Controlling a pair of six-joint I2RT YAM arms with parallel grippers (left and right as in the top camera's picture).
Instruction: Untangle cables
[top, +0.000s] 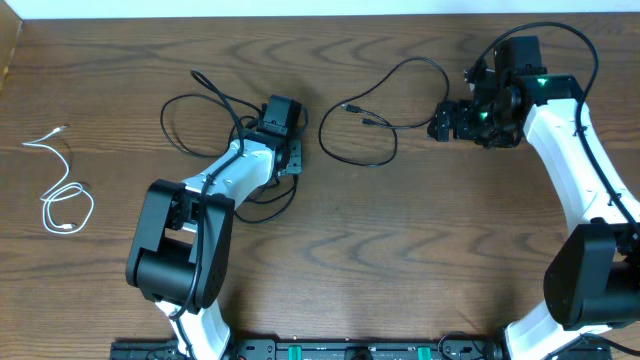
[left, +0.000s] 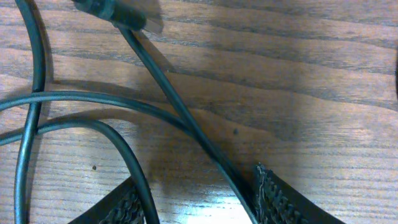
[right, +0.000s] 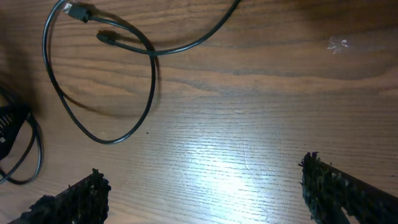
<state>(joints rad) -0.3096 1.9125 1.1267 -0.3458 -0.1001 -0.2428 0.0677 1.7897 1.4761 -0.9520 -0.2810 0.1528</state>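
A black cable (top: 164, 122) lies in loose loops at the left centre, and my left gripper (top: 288, 150) sits low over its right part. In the left wrist view my left gripper (left: 202, 202) is open, and two strands of this cable (left: 168, 87) run between its fingers, one right beside the right finger (left: 280, 199). A plug (left: 118, 12) lies at the top. A second black cable (top: 360, 163) forms a loop in the middle, its two plugs (top: 350, 107) close together. My right gripper (top: 440, 125) is just right of it, open and empty (right: 202, 190). The white cable (top: 68, 190) lies apart at the far left.
The right wrist view shows the second black cable's loop (right: 152, 74) up and to the left of the fingers, with bare wood beneath them. The table's left edge (top: 8, 60) is near the white cable. Both arm bases stand at the front edge.
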